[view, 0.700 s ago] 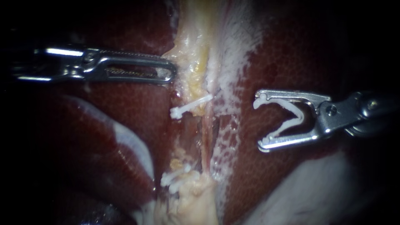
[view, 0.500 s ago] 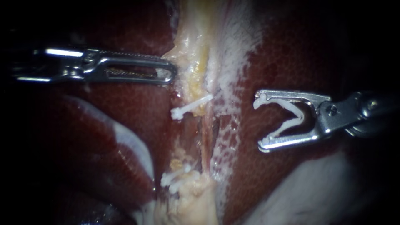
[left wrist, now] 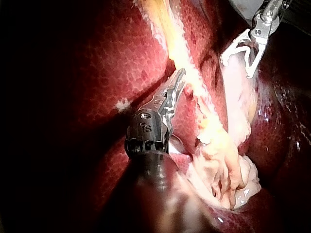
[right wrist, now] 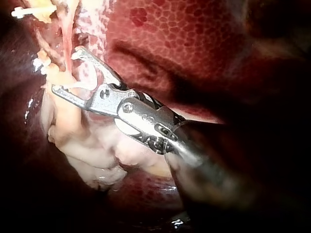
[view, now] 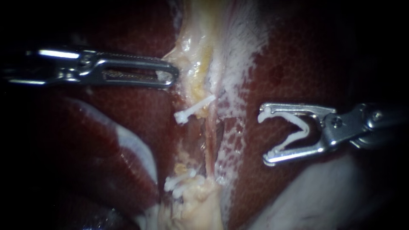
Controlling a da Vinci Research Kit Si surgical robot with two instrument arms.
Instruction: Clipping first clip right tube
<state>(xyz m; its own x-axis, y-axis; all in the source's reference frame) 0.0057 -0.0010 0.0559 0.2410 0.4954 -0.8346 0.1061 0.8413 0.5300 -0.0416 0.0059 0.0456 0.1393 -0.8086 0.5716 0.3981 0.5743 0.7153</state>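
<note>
R instrument [view: 265, 137]: jaws wide apart, both seated on the open white clip [view: 305, 127] loaded btwn them. Hangs over liver [view: 289, 64], well apart from tube [view: 208, 145]. L instrument [view: 170, 76]: jaws together, pinching edge of pale tissue [view: 198, 64]. Closed clip [view: 194, 110] sits across strand just above bare tube.
</note>
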